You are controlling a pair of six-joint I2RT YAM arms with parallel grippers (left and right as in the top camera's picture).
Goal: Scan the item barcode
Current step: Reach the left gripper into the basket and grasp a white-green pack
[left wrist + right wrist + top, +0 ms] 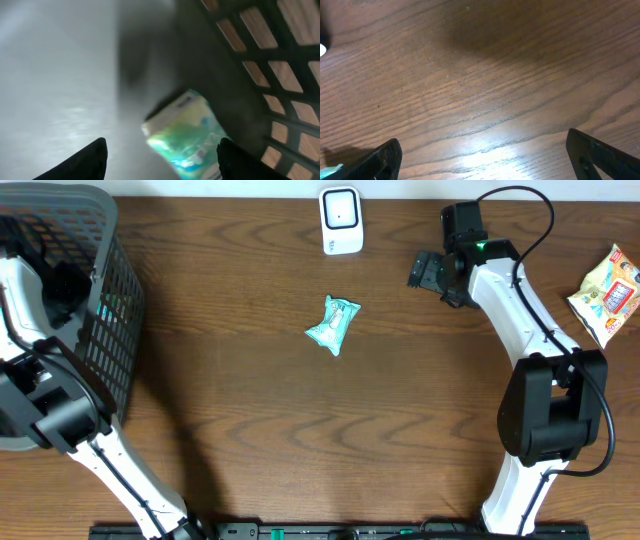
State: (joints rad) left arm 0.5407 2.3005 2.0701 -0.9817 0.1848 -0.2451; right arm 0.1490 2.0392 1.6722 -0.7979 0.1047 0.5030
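A: Left pincer (162,150) part-open, empty, over packet (187,135) inside basket (225,60). Right pincer (482,140) wide, empty, far from basket.
B: Risk: packet's near basket wall, so a finger may snag mesh and miss.

A dark mesh basket (115,310) stood at the left edge of the wooden table (250,440). A yellow snack bag (608,295) lay flat at the right edge, well apart from the basket.

The counter (240,430) is dark grained wood with a soft sheen. The teal packet (333,325) is crinkled glossy film, the basket (118,300) matt plastic.
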